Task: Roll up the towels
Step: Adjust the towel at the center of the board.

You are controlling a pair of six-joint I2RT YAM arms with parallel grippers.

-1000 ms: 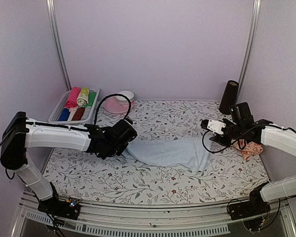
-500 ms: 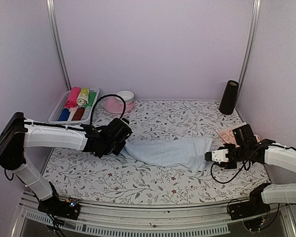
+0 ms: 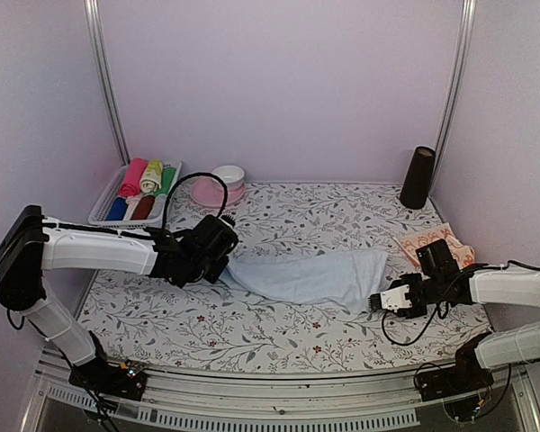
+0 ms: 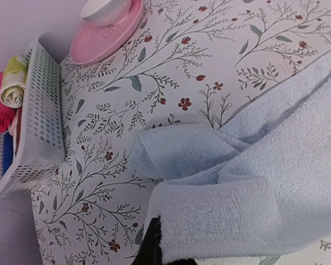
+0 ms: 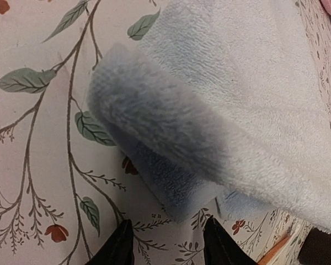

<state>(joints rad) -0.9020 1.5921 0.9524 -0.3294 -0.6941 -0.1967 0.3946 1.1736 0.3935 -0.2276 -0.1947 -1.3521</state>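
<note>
Pinning one end of the pale blue towel (image 3: 306, 274) so the other end can be rolled.
My left tool (image 3: 220, 263) is clenching the towel's left end, holding it stretched across the tabletop (image 3: 279, 211). My right tool (image 5: 168, 243) is hovering released, fingers apart, just short of the curled right corner, probably to start the roll. The peach towel (image 3: 429, 241) is lying behind it, untouched.

Robot-manipulation test booth, laboratory type. Enclosure: plain lilac wall panels (image 3: 279, 90) between metal uprights (image 3: 106, 90). Worktop (image 3: 279, 337) draped in a floral sheet. Aluminium rail (image 3: 279, 407) along the near edge carries the white left arm (image 3: 99, 252) and right arm (image 3: 513, 288).
</note>
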